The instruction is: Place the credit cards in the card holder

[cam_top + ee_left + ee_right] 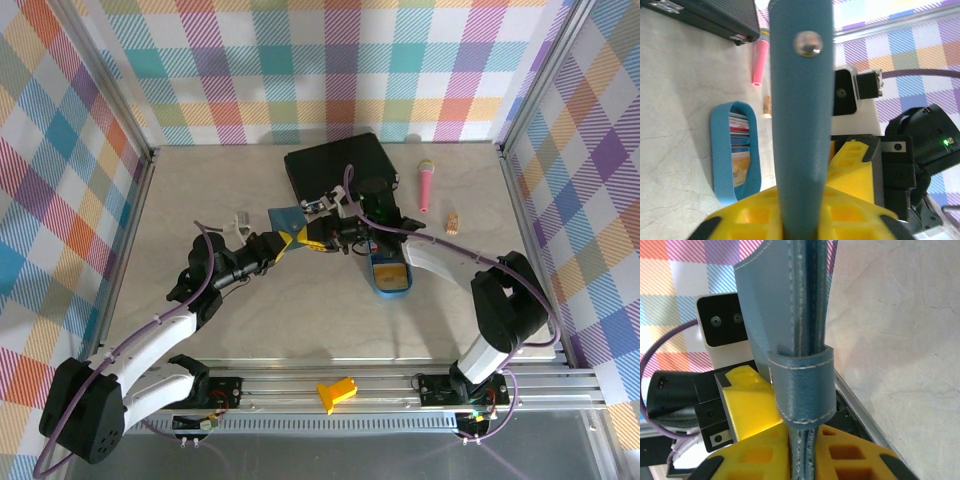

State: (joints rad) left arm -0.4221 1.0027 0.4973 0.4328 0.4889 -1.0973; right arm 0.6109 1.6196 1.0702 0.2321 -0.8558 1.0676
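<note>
At left wrist, credit cards in tray past card holder

Card holder was teal-blue, left claw had yellow fingers, tray blue, case black, walls pastel plaid, tabletop pale beige.

- Teal card holder stands edge-on, running from top centre to bottom centre of the frame.
- A stitched loop wraps its lower half.
- Right gripper, bottom centre: its yellow fingers flank the holder and appear pressed against it.
- Lower left: a second yellow finger on a black mount, with a purple cable beside it.
- Plaid wall upper left; pale table right.
</note>
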